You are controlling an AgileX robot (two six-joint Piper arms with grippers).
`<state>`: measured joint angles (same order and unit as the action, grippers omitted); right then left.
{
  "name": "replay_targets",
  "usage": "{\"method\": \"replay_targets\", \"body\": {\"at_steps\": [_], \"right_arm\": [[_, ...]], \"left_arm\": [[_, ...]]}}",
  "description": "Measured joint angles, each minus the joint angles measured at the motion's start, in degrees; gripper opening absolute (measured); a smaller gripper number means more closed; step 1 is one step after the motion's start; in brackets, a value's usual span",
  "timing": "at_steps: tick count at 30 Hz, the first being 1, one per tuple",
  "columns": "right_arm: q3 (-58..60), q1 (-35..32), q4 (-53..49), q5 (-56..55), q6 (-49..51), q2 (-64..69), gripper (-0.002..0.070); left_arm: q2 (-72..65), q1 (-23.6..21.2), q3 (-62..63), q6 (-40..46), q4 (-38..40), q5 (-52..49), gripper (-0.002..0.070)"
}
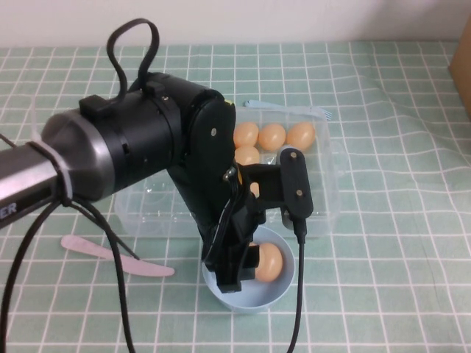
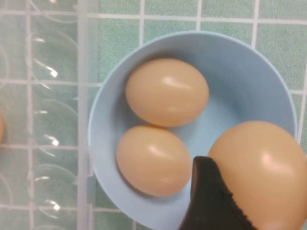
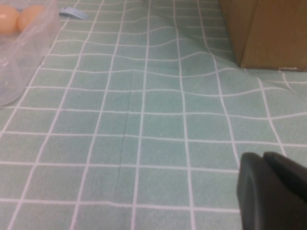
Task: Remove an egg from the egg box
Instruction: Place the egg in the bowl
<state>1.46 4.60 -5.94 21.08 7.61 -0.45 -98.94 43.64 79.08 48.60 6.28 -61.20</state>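
My left gripper (image 1: 254,265) is shut on an orange-tan egg (image 1: 269,262) and holds it just over the small light-blue bowl (image 1: 250,296), in front of the egg box. In the left wrist view the held egg (image 2: 261,165) sits against one black finger (image 2: 206,201), above two more eggs (image 2: 167,91) in the bowl (image 2: 249,67). The clear plastic egg box (image 1: 324,184) lies behind the bowl with several eggs (image 1: 271,136) in its far cells; my arm hides much of it. My right gripper (image 3: 273,191) is shut and empty, low over the tablecloth, to the right of the egg box.
A pink plastic knife (image 1: 110,254) lies left of the bowl. A light-blue fork (image 1: 320,112) lies behind the egg box. A cardboard box (image 3: 259,33) stands at the far right edge. The box's corner shows in the right wrist view (image 3: 19,48).
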Motion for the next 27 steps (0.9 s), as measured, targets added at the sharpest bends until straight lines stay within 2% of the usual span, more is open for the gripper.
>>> {"method": "replay_targets", "body": {"at_steps": [27], "right_arm": [[0.00, 0.00, 0.00, 0.00, 0.00, -0.31, -0.0018]], "left_arm": [[-6.68, 0.00, -0.39, 2.34, 0.76, 2.38, 0.0342]]}}
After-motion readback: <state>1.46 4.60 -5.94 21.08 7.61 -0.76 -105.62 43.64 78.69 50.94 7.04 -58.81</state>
